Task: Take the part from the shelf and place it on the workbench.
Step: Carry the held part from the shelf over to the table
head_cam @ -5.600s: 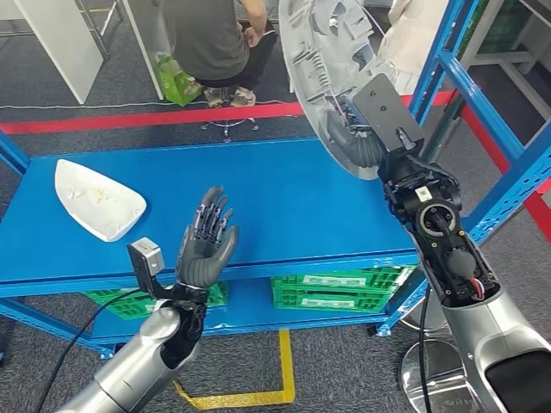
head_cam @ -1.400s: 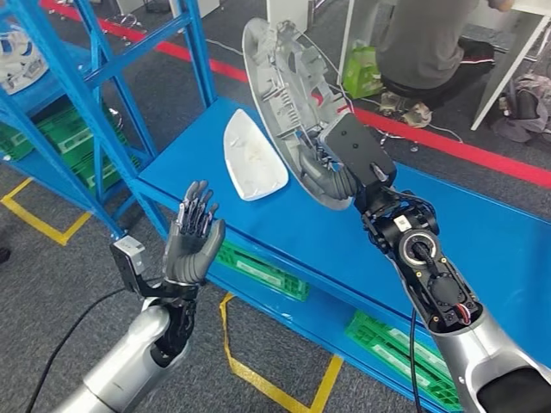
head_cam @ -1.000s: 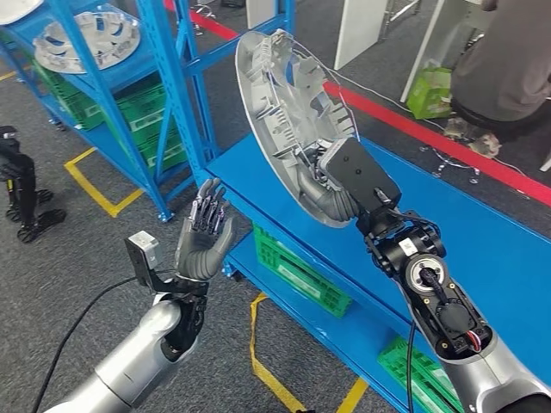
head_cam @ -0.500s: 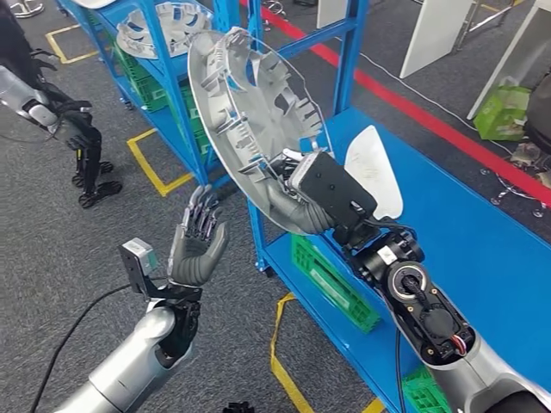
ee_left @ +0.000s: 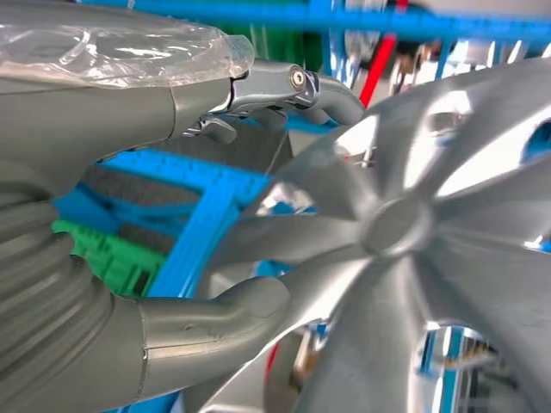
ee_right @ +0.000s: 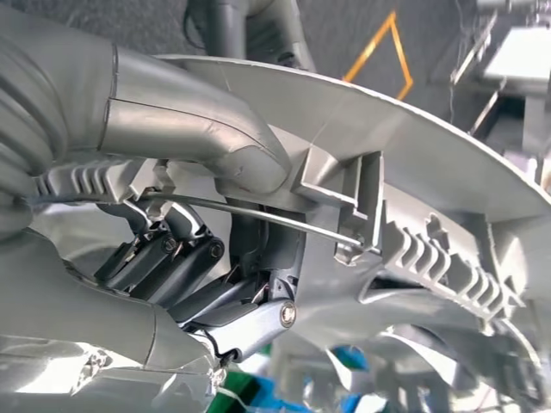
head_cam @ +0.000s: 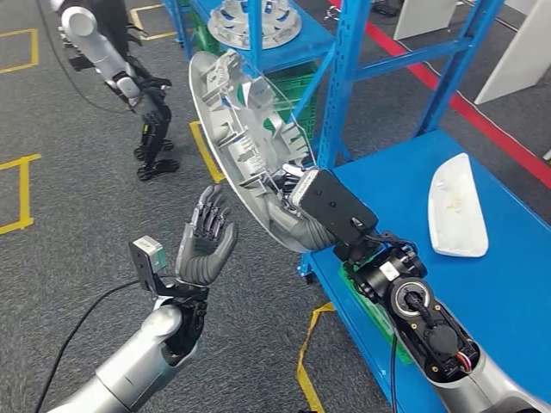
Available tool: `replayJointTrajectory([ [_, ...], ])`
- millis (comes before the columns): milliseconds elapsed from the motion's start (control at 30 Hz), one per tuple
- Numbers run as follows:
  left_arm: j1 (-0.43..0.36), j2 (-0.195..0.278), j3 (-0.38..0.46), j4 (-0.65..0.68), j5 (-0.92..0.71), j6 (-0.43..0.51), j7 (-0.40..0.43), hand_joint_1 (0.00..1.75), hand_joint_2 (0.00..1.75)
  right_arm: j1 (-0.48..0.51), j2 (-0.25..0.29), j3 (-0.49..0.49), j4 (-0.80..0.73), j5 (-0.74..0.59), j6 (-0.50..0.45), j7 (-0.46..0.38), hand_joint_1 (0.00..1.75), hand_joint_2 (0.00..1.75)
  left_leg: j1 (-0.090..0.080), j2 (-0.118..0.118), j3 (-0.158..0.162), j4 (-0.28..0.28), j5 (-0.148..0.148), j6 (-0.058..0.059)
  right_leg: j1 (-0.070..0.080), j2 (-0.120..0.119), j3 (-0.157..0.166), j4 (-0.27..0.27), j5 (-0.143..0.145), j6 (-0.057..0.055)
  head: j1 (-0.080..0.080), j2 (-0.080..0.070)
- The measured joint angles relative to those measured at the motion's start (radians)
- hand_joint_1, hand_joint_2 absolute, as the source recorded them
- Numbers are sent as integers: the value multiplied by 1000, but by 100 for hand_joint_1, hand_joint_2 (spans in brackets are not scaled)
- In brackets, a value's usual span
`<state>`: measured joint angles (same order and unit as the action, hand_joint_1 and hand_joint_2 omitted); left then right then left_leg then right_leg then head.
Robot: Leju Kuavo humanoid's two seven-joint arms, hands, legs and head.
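Note:
The part is a silver wheel cover [head_cam: 242, 138], ribbed back side towards me, tilted in the air left of the blue workbench [head_cam: 520, 301]. My right hand [head_cam: 306, 225] grips its lower rim; in the right wrist view the thumb [ee_right: 195, 129] lies over the rim of the cover [ee_right: 422, 172] and the fingers [ee_right: 169, 258] curl behind it. My left hand [head_cam: 205, 241] is raised, holding nothing, fingers apart, palm towards the cover, a little short of it. In the left wrist view the cover's spoked face [ee_left: 403, 232] lies just beyond the spread fingers [ee_left: 273, 86].
A white curved panel [head_cam: 456, 206] lies on the workbench. The blue shelf [head_cam: 344, 77] stands behind the cover with another wheel cover [head_cam: 256, 19] on it and green crates below. Another robot [head_cam: 110, 52] stands at the far left on grey carpet with yellow lines [head_cam: 312, 353].
The whole picture has swung, so the camera has turned: the workbench now sits at the right and the shelf is behind the cover. My right hand still holds the cover; my left hand stays raised.

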<state>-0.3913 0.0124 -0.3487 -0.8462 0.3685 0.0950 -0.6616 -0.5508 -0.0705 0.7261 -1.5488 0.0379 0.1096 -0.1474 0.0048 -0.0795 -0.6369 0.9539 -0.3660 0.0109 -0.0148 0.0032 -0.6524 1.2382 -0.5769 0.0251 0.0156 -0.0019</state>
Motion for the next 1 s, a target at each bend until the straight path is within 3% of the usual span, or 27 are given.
replayJointTrajectory([
  [33,0,0,0,0,0,0,1,0,175,2,0,0,0,-3,0,1,175,175,-1,-20,3,0,0,0,3,14,30,-72,46,-9,3,0],
  [100,1,-1,0,-1,0,2,2,0,175,2,0,0,0,-9,1,2,175,175,-1,-51,5,1,2,-2,4,66,92,-214,112,-25,7,0],
  [167,4,-2,0,-1,0,4,5,0,175,-1,0,0,0,-12,2,1,175,175,4,-76,-1,-1,7,-10,5,91,115,-268,124,-28,9,0],
  [233,10,0,0,-2,1,8,7,0,175,-5,0,0,-1,-14,2,0,175,175,8,-99,-5,-8,14,-23,6,70,122,-281,126,-28,15,0],
  [267,13,2,0,-3,1,10,8,0,175,-5,0,0,-2,-15,2,1,175,175,6,-91,-7,-9,14,-27,4,57,128,-289,130,-29,15,0],
  [300,15,4,0,-4,1,12,8,0,175,-6,0,0,-2,-15,2,1,175,175,2,-62,-14,2,5,-31,2,42,134,-299,135,-31,11,0],
  [367,15,7,0,-7,2,16,9,0,175,-6,0,0,-3,-16,2,2,175,175,-3,27,-66,102,-49,-36,2,12,141,-313,142,-36,-2,0],
  [400,15,7,0,-8,2,17,9,0,175,-7,0,0,-3,-17,2,1,175,175,-1,57,-105,177,-84,-40,3,-3,141,-314,142,-39,-8,0],
  [433,17,7,0,-8,2,19,10,0,175,-8,0,0,-3,-20,1,1,175,175,2,69,-142,249,-110,-45,4,-20,140,-314,142,-40,-12,0],
  [467,19,7,0,-9,2,19,10,0,175,-7,0,1,-3,-23,1,0,175,175,6,72,-162,288,-118,-48,4,-36,140,-314,140,-39,-16,0],
  [500,20,8,0,-9,3,19,11,0,175,-7,0,1,-3,-26,1,0,175,175,9,75,-161,285,-106,-51,4,-52,140,-313,137,-38,-20,0],
  [533,20,9,0,-10,3,19,11,0,175,-8,0,1,-3,-28,0,0,175,175,11,82,-136,239,-79,-52,4,-67,141,-311,134,-35,-25,0],
  [600,18,11,0,-14,3,19,11,0,175,-8,0,0,-3,-29,-4,1,175,175,8,126,-50,86,-20,-50,8,-93,142,-303,122,-26,-35,0],
  [667,15,10,0,-18,2,16,12,0,175,-7,-1,-2,-4,-31,-10,1,175,175,1,149,-4,5,0,-39,14,-113,143,-295,111,-15,-36,0],
  [733,15,10,0,-19,1,12,12,0,175,-5,-1,-5,-5,-33,-18,3,175,175,-2,125,-3,0,-4,-23,14,-134,149,-294,103,-5,-30,0],
  [767,15,10,0,-19,0,9,12,0,175,-3,-1,-6,-6,-33,-22,5,175,175,-2,113,-1,-1,-5,-17,11,-131,150,-291,95,1,-28,0],
  [833,10,9,0,-19,-3,4,11,0,175,1,-4,-11,-9,-34,-33,9,175,175,1,90,7,-5,-6,-5,4,-84,129,-233,57,8,-22,0],
  [900,5,4,0,-19,-7,-3,10,0,175,7,-11,-18,-10,-34,-43,11,175,175,2,65,11,-6,-7,3,2,-24,60,-92,-5,11,-8,0],
  [933,4,2,0,-19,-8,-7,10,0,175,11,-14,-21,-10,-34,-46,12,175,175,1,51,12,-5,-8,4,3,-12,20,-20,-26,11,-2,0],
  [967,3,0,0,-18,-9,-10,10,0,175,15,-17,-23,-10,-34,-48,12,175,175,1,36,12,-4,-9,5,4,-7,-8,22,-30,10,2,0],
  [1000,3,0,0,-17,-10,-12,9,0,175,18,-20,-26,-10,-34,-50,13,175,175,0,20,13,-2,-10,6,5,-4,-19,26,-14,8,5,0],
])
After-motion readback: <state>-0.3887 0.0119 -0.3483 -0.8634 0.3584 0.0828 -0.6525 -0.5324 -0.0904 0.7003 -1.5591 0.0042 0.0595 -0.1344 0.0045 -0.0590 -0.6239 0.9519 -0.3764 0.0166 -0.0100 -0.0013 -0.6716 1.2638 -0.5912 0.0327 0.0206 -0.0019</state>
